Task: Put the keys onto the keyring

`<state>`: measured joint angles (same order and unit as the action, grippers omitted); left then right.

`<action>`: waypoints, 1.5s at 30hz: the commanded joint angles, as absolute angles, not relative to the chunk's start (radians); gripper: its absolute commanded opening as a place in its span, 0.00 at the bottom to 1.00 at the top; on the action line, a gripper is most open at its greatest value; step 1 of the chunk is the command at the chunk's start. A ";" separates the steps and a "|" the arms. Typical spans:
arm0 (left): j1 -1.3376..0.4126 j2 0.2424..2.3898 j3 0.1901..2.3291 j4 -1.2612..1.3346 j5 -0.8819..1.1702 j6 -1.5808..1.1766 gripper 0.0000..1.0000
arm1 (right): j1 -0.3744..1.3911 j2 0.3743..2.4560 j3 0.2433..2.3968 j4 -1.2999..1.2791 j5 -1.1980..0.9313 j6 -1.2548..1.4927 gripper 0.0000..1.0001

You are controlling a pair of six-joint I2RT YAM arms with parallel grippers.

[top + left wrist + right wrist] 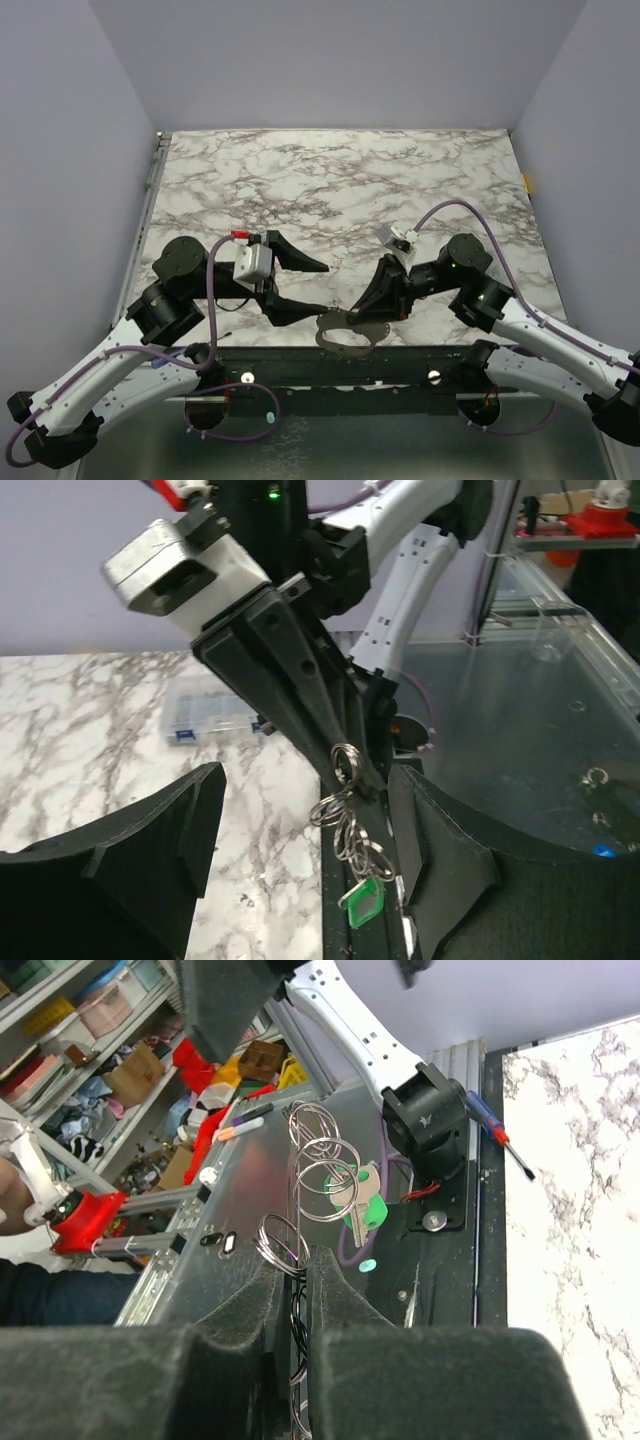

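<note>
Right gripper [296, 1280] has its fingers clenched on the keyring [285, 1245], held in the air over the bench's near edge. The green key [362, 1205] dangles on the linked rings. Left gripper [300, 830] gapes wide beside it; blue and yellow-gold keys are nowhere visible, so they remain, I'd judge.

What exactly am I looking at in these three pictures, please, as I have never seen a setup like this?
Two robot arms are bolted at the near edge of a marble table. One picture looks down from above; the other two come from cameras on the wrists. The right gripper is shut on a chain of silvery rings, from which a green key hangs. The left gripper is open, its fingers either side of that chain. A bare metal key hangs beside the green one. A clear plastic box lies on the marble.
</note>
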<state>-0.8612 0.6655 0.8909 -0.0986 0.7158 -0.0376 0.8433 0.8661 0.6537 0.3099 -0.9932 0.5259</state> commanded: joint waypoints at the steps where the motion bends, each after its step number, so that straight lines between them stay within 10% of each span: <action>1: -0.859 0.710 0.930 -0.093 0.896 -0.049 0.72 | 0.845 0.845 0.700 0.236 -0.994 0.512 0.01; 39: -0.886 1.002 0.877 -0.155 0.976 -0.005 0.40 | 0.845 0.825 0.823 -0.107 -0.840 0.353 0.01; 45: -0.886 1.032 0.885 -0.181 0.953 0.031 0.00 | 0.845 0.829 0.830 -0.110 -0.840 0.350 0.01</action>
